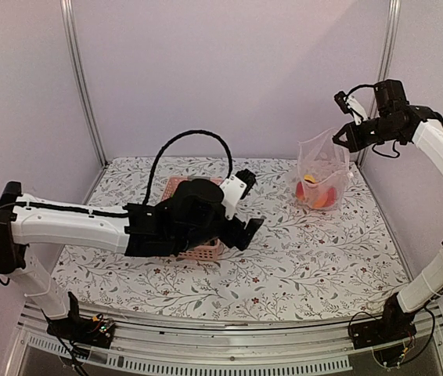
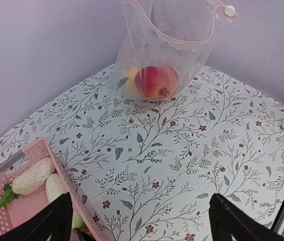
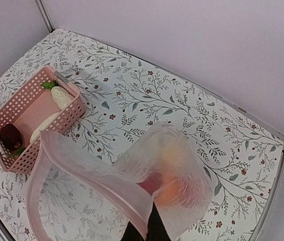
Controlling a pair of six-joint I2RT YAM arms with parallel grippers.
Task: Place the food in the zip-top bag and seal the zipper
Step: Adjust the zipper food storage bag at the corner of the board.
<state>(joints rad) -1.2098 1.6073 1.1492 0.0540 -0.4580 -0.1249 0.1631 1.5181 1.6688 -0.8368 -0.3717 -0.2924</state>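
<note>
Where the scene is taken from above, the left pincer (image 1: 246, 205) is seen released, jaws spread wide, the pink basket (image 1: 202, 252) partly beneath it. The zip-top bag (image 1: 323, 157) is hung below the right pincer (image 1: 340, 141), which is clenched on its rim, food (image 1: 321, 193) inside.

From the left wrist, 2 white radishes (image 2: 31, 176) are seen beside the left fingertip (image 2: 56, 221).

From the right wrist, the zipper (image 3: 82, 168) is seen curving out from the clamped fingers (image 3: 157, 231); 1 maroon piece (image 3: 10, 135) is seen well beyond.

No writing or number can be read. A grey strip (image 2: 10, 161) on the rim of the pink basket (image 2: 64, 175) may be a label, but it is blurred.
</note>
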